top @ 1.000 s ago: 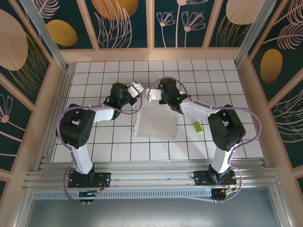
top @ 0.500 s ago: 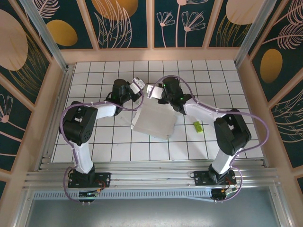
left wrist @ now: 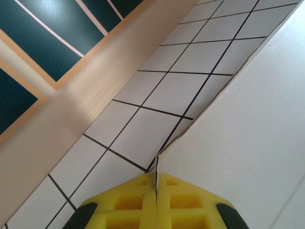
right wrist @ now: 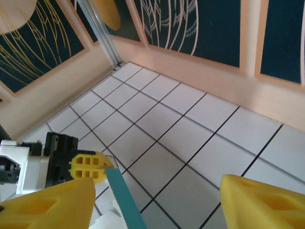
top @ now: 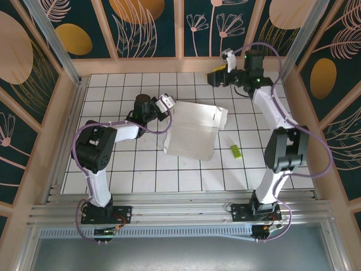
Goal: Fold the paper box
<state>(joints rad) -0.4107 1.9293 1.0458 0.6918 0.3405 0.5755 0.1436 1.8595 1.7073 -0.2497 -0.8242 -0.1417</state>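
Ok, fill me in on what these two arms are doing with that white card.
The left gripper has its fingers shut on the left side of the paper box, which lies mostly flat and unfolded on the tiled table. The right gripper hangs high near the back wall, fingers open and empty. A small yellow-green piece lies right of the box.

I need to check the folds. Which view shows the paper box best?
Top external: nearly the whole paper box lies in sight, flaps included. Left wrist shows one white panel close up; right wrist, a blue edge.
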